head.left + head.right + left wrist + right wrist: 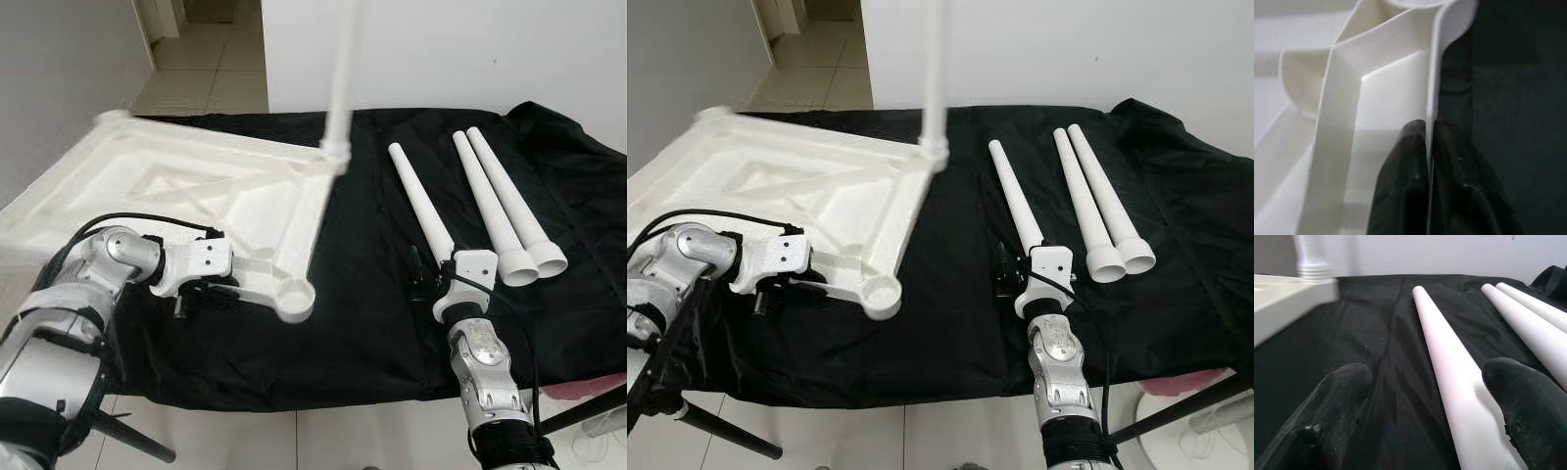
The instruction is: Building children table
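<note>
Fingers [1415,181] of my left gripper [1429,147] are pinched on the thin edge rib of the tabletop [186,186], which lies upside down on the black cloth [372,323] over the worktop, moving it by a grip near the empty corner socket [294,302]. One leg [340,88] already stands upright in the far corner socket. My right gripper [1425,401] is spread wide and holds nothing; it straddles the wide end of the nearest loose leg [421,206], one finger on each side, not yet closed on it. Two more legs [509,206] lie side by side just beyond, toward the right.

I judge this as the start of fitting the second leg. Next I need to close on that leg near its thick end, lift it off the cloth, tip it upright and bring it over the near socket while the left keeps the tabletop from sliding. Alignment will matter: the leg has to enter the socket squarely before seating.
</note>
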You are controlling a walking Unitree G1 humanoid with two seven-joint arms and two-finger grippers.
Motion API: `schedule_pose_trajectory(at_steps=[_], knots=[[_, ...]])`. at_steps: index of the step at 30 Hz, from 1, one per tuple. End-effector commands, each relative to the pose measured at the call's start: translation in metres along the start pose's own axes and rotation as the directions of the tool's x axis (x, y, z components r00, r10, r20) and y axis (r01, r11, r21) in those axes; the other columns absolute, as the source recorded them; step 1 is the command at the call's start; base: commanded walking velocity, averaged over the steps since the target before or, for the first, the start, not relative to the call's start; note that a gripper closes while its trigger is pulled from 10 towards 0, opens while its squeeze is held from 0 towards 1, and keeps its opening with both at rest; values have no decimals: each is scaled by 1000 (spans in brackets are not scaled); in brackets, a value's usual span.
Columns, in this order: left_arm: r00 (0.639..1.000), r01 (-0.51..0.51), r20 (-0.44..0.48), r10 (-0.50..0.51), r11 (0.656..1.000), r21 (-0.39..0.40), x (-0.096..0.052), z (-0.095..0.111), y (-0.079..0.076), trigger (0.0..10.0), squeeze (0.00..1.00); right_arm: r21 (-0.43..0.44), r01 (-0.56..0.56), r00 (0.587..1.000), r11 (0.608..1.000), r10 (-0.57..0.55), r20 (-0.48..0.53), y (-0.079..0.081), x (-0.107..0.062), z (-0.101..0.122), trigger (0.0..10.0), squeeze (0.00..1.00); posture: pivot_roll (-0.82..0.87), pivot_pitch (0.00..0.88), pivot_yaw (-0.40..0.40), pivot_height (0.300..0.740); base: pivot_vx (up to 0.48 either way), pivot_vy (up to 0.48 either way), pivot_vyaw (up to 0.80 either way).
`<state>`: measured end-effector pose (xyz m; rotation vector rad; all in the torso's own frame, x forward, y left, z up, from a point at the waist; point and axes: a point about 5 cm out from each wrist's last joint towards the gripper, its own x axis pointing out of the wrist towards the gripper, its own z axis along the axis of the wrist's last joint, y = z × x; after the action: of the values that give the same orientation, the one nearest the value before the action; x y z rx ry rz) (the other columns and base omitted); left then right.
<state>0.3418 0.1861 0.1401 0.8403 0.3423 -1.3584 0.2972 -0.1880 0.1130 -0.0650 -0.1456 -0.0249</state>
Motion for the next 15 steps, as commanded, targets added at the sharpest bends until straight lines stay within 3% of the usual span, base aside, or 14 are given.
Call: schedule_pose_trajectory(at_steps=[1,2,3,11,12,15], knots=[[998,-42,33,44,997,-57,12,-7,-10,9255,0,17,13,996,1000,-11,-89,0,-6,-18,10000,0,-12,42,34,740,0,0,0],[997,-61,53,63,997,-46,14,-4,-10,9255,0,18,12,996,1000,-10,-88,0,-5,-18,10000,0,-12,42,34,740,0,0,0],[995,-72,65,75,997,-40,17,-1,-10,10000,0,20,11,996,1000,-9,-88,1,-4,-18,10000,0,-7,40,31,740,0,0,0],[986,-97,136,94,995,15,25,10,-14,10000,0,22,-3,997,1000,5,-77,5,0,-16,10000,0,-3,37,30,740,0,0,0],[983,-98,157,98,995,-11,25,12,-14,10000,1000,23,-1,997,1000,3,-76,5,1,-15,10000,0,1,33,33,740,0,0,0],[973,-119,195,125,992,-47,25,17,-13,10000,1000,27,2,997,1000,0,-71,6,2,-15,10000,0,1,32,34,740,0,0,0]])
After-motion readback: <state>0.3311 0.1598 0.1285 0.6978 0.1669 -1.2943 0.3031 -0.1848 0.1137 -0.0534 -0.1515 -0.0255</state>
